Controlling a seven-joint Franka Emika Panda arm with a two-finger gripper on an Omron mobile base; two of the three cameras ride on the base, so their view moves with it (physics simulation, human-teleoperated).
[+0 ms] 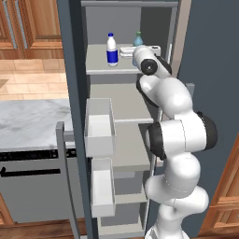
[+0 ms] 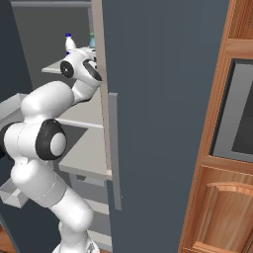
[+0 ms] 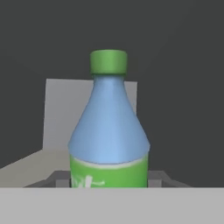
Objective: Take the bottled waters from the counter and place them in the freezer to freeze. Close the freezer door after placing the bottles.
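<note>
**Two bottles up on the freezer shelf, second one not yet let go**

Both bottles are already inside the freezer point(image 1: 100, 65), on its upper shelf, so the carrying looks nearly done. Judged from this, the step in hand is setting down the second bottle; the release, the pull-back and the door are what remain.

Going left to right in the left base view: the counter point(image 1: 32, 119) lies well off to the left. The open door point(image 1: 70, 116) comes next, edge-on, its white bins facing the shelves. On the upper shelf the blue-cap bottle point(image 1: 111, 49) stands upright and free. Just right of it the green-cap bottle point(image 1: 138, 39) shows above the arm's wrist.

In the hand view the gripper point(image 3: 109, 183) is closed around the green-cap bottle point(image 3: 108, 131) low on its body, at the label. That bottle is pale blue, with a cone-shaped shoulder, a green cap and a green label with white lettering. It sits upright and centred.

Whether its base already rests on the shelf cannot be told. The next move likely calls for opening the jaws, then backing straight out without knocking the neighbour, before swinging the door shut.
</note>
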